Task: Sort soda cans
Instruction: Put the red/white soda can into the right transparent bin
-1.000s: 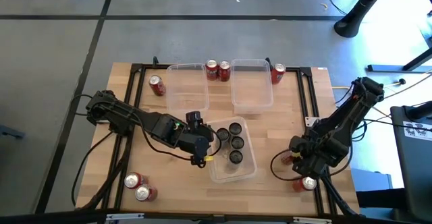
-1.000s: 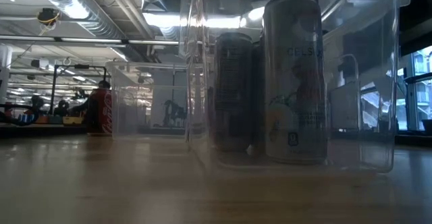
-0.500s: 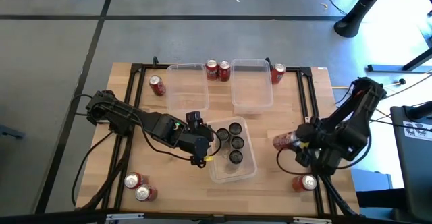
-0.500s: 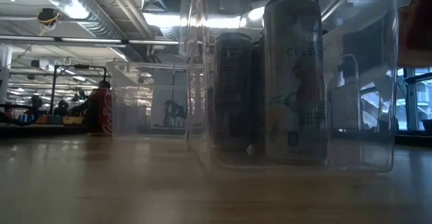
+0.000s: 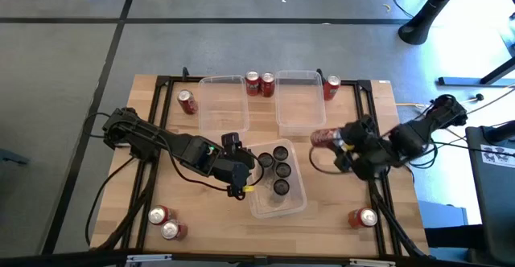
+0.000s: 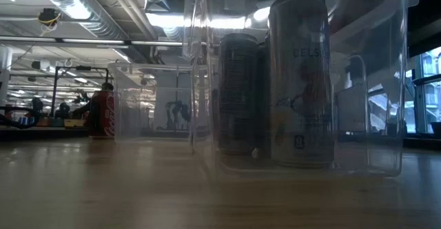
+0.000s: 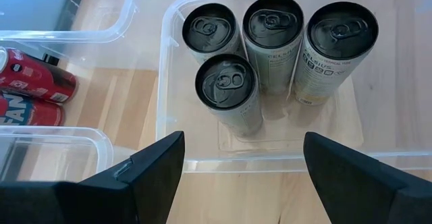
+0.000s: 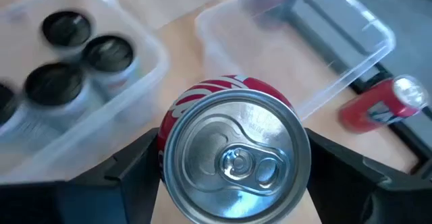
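- Sorting looks partly done: four dark cans (image 7: 270, 28) stand in the clear plastic bin (image 7: 169, 109) just ahead of the part-open left gripper (image 7: 239, 166).
- Right gripper (image 8: 233, 177) clamps a red silver-topped can (image 8: 233, 153), empty clear bin (image 8: 297, 42) just beyond; other red cans (image 5: 259, 84) wait around.

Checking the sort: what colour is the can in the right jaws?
Red can with a silver top, clearest in the right wrist view.

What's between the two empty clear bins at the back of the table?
Two red cans stand side by side in the gap between the left bin and the right bin; the high view shows it.
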`<action>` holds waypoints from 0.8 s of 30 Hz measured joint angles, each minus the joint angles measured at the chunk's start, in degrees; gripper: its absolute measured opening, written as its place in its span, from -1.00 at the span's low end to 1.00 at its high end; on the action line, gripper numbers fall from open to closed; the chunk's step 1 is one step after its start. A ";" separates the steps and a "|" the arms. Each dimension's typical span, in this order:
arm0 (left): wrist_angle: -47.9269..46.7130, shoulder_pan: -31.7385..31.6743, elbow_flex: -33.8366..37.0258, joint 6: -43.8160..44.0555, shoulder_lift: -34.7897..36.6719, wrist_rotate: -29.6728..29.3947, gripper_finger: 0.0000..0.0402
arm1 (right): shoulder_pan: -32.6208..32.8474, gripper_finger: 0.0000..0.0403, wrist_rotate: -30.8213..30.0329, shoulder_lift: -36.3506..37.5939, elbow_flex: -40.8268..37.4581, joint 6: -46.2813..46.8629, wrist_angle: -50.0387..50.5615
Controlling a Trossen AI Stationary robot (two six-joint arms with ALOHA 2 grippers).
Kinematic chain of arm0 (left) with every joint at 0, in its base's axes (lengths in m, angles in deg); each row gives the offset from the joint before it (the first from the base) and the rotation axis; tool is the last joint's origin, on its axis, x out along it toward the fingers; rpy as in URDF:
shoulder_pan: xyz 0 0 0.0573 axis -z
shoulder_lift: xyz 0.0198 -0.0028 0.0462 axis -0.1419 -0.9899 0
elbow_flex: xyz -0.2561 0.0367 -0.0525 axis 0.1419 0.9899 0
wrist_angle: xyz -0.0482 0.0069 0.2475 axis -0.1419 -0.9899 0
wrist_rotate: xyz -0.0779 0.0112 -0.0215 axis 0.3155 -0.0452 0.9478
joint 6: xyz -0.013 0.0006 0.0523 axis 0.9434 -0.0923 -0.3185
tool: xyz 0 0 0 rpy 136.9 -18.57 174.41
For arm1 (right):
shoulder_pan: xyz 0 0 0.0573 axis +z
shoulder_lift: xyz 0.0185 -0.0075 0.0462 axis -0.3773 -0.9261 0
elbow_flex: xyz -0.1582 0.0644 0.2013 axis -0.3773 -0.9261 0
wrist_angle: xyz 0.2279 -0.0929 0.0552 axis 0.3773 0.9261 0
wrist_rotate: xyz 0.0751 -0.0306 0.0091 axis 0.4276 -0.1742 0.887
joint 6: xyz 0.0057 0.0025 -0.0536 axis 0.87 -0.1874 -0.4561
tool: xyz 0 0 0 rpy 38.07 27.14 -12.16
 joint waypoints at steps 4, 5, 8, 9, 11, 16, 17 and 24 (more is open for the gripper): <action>-0.13 0.00 0.00 0.02 0.00 0.00 0.46 | -7.37 0.43 -0.43 0.00 0.02 -8.08 -5.08; -0.13 0.00 0.00 0.02 0.00 0.00 0.46 | -9.15 0.43 -0.43 0.00 0.02 -9.81 -6.32; -0.13 0.00 0.00 0.02 0.00 0.00 0.46 | -14.78 0.43 -0.43 0.00 0.01 -14.77 -10.11; -0.13 0.00 0.00 0.02 0.00 0.00 0.46 | -16.60 0.43 -0.42 0.00 0.02 -16.28 -11.37; -0.14 0.02 0.00 0.02 0.00 0.00 0.46 | -20.34 0.43 0.10 0.00 0.01 -19.52 -13.62; -0.14 0.00 0.00 0.04 0.00 0.00 0.46 | -28.98 0.43 3.69 -0.07 0.02 -27.43 -18.92; -0.13 0.01 0.00 0.04 0.00 0.00 0.46 | -30.70 0.43 4.53 -0.07 0.02 -28.80 -20.04; -0.12 0.01 0.00 0.03 0.00 0.00 0.46 | -41.23 0.43 10.41 -1.51 0.02 -35.23 -25.59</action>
